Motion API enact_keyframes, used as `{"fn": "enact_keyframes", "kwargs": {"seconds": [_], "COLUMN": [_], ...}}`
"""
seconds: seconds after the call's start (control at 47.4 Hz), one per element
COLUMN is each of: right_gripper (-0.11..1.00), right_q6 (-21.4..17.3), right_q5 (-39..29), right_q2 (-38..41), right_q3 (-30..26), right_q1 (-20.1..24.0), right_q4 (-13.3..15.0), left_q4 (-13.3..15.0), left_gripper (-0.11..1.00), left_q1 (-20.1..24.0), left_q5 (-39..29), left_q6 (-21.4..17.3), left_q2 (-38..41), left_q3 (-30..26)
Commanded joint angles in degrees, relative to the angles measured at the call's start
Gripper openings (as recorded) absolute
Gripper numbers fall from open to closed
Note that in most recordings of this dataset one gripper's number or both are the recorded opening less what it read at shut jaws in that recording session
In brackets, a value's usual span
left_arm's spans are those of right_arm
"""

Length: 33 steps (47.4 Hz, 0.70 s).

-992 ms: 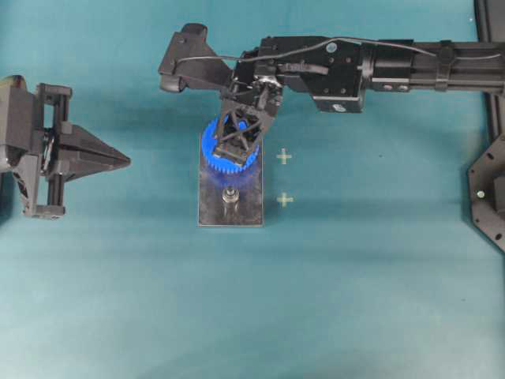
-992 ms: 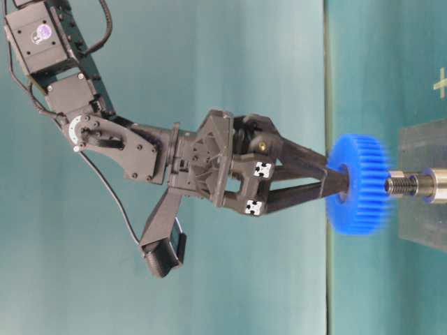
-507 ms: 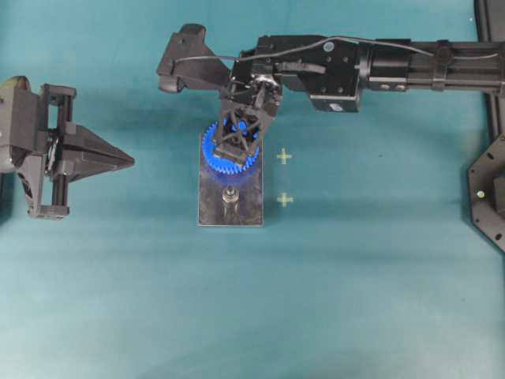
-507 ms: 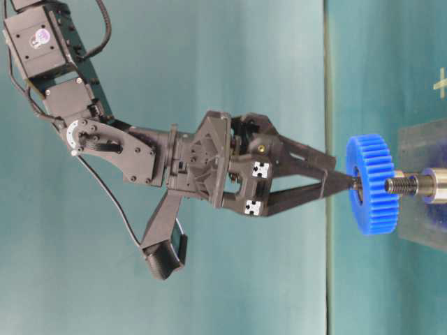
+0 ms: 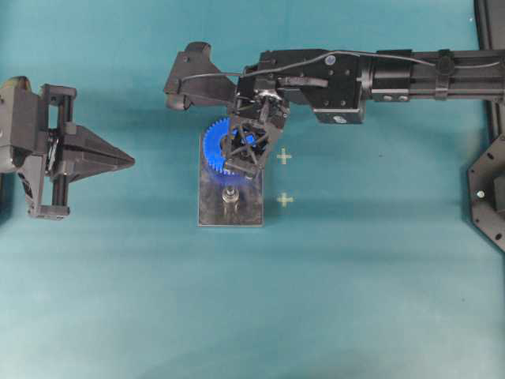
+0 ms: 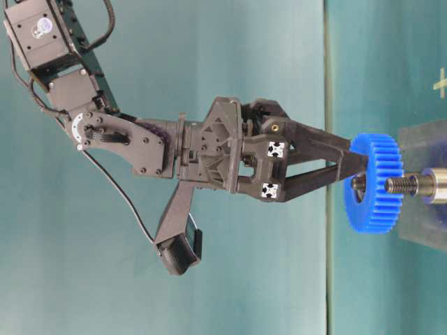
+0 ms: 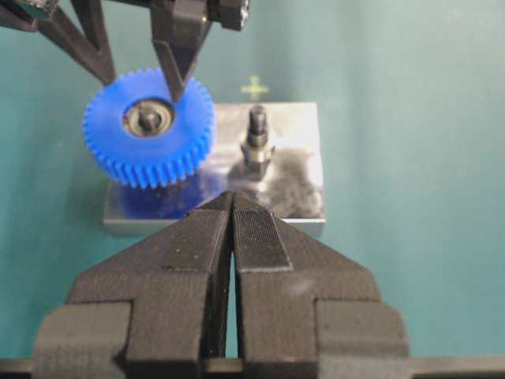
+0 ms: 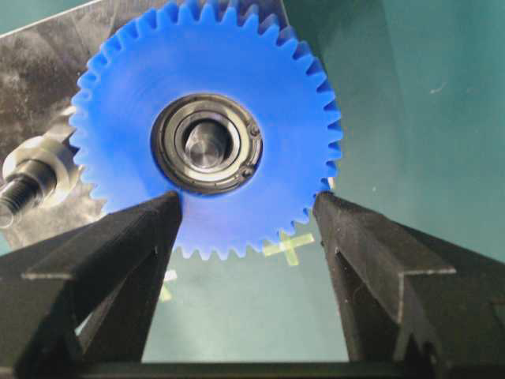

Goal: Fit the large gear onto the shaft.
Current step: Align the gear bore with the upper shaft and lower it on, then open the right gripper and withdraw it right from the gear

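The large gear (image 5: 215, 146) is bright blue with a metal bearing. It sits over the far peg of the grey plate (image 5: 229, 215). The shaft's end (image 8: 207, 144) shows inside the bearing, also in the left wrist view (image 7: 147, 121). The gear (image 6: 375, 183) rides a little above the plate. My right gripper (image 5: 239, 162) is open above the gear (image 8: 260, 95). One fingertip is over its face and the other at its toothed rim. The second peg (image 5: 230, 195) stands bare. My left gripper (image 5: 126, 160) is shut and empty, far left of the plate.
Two yellow cross marks (image 5: 284, 156) (image 5: 285, 200) lie on the teal table right of the plate. A black frame (image 5: 489, 197) stands at the right edge. The bare peg (image 7: 257, 138) is right beside the gear's rim.
My right gripper's jaws have spread further apart. The gear has slid further down the shaft toward the plate. The left arm has barely moved.
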State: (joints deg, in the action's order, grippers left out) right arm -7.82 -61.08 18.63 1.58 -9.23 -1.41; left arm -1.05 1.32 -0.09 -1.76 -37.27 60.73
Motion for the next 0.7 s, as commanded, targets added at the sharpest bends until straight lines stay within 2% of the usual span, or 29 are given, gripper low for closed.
{"fn": "enact_keyframes", "kwargs": {"seconds": [0.0,0.232,0.359,0.486,0.676], "right_gripper": [0.77,0.77,0.77,0.77,0.77], "right_q6": [-0.4,-0.1,0.1,0.2,0.0], "right_q5": [0.3,-0.8,-2.9,-2.2,3.7], "right_q2": [-1.6,-1.8,-3.6,-8.2,-15.5], "right_q3": [-1.4,-5.0,-4.6,-0.3,7.6], "right_q1": [0.1,-0.3,-0.9,-1.5,-1.1], "right_q4": [0.1,0.4,0.6,0.7,0.6], "left_q4": [-0.2,-0.2,-0.2,-0.2,-0.2], "left_gripper": [0.00,0.00,0.00,0.00,0.00], "left_q1": [-0.1,0.0,-0.2,-0.4,-0.5], "left_q5": [0.5,0.5,0.5,0.5,0.5], "left_q6": [0.1,0.1,0.1,0.1,-0.4], "left_q2": [0.0,0.0,0.0,0.0,-0.1], "left_q3": [-0.6,-0.7,-0.9,-0.8,-0.8]}}
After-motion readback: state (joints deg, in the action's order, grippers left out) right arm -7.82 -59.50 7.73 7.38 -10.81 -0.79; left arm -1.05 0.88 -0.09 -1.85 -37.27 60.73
